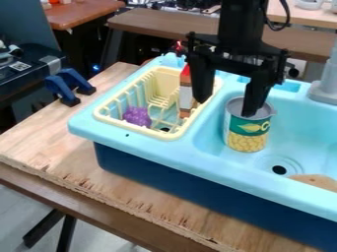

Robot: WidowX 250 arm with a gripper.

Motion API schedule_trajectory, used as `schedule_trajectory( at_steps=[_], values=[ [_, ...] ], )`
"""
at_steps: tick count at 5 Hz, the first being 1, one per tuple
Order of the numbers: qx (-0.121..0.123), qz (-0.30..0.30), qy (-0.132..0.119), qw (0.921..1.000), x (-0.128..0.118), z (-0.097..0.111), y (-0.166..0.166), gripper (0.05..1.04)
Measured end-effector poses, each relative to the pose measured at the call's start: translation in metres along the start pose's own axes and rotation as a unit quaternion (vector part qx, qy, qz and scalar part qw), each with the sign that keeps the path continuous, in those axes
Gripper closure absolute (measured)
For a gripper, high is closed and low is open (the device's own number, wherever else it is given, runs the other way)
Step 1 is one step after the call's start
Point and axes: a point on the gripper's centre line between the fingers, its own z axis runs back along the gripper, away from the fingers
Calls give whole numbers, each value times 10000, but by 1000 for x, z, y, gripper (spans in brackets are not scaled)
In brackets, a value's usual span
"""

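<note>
The black gripper (227,104) hangs over the divider between the yellow dish rack and the light-blue sink basin, its fingers spread wide apart. Its right finger overlaps the top of an open can (247,134) with yellow corn on the label; I cannot tell whether the tip is inside the can or above it. The can stands upright at the basin's left side. By the left finger, a slim red, white and brown object (185,93) stands in the dish rack (108,120). A purple bumpy toy (137,116) lies in the rack's front left part.
The sink unit (141,147) stands on a wooden table (39,142). A grey faucet (325,88) rises at the back right. A brown piece (316,181) lies at the basin's front right. Blue clamps (66,84) grip the table's left edge.
</note>
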Motion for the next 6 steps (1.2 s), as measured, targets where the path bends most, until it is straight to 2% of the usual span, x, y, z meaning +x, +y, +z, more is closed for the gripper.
schedule_trajectory(
  at_steps=[1, 2, 4, 5, 6],
  values=[
    [42, -2, 171, 9998, 0, -12, 0, 81],
    [131, -162, 64, 9998, 12, -21, -1, 81],
    [245, -315, -302, 9987, 38, -26, -5, 81],
    [141, -226, -586, 9979, 55, -31, -1, 81],
    [-68, -53, -733, 9973, 72, -33, 5, 81]
  ],
)
